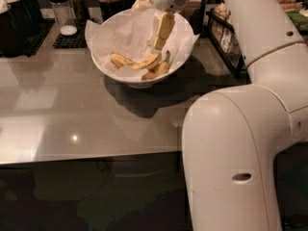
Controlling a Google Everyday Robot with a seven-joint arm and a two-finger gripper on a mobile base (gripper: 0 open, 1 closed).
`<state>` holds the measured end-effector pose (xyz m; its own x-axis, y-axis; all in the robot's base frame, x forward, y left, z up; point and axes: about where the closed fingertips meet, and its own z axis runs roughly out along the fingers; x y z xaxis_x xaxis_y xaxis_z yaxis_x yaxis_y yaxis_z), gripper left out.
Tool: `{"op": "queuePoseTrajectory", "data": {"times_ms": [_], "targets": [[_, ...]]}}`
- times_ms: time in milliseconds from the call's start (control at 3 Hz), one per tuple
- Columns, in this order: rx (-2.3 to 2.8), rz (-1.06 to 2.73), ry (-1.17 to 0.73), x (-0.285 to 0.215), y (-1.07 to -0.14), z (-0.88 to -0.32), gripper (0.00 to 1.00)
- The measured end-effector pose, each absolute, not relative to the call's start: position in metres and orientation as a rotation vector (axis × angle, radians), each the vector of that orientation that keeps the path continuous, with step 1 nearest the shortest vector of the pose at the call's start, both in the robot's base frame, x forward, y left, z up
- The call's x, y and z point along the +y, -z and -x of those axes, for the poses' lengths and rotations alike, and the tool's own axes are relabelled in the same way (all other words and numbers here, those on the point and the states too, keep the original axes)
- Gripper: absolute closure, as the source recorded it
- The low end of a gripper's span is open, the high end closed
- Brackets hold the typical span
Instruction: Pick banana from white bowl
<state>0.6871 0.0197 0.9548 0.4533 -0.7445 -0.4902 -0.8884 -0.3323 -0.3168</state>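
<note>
Above the white bowl (pixel 130 81) on the grey countertop (pixel 72 114), the gripper (pixel 157 43) points down into the crumpled paper lining (pixel 125 32). Its tip is just over the banana (pixel 139 63), which lies at the bowl's bottom. It is spread open.

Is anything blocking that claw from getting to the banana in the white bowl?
Nothing visible does. The gripper hangs over the white bowl, just above the banana; the crumpled paper lies under and around it, not across it.
</note>
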Motion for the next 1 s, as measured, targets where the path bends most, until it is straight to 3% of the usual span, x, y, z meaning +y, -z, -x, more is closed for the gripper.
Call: {"op": "queuePoseTrajectory", "data": {"times_ms": [667, 1000], "targets": [[1.336, 2.171, -0.445, 0.035, -0.922, -0.690, 0.12], [1.307, 2.173, -0.516, 0.043, -0.896, -0.688, 0.18]]}}
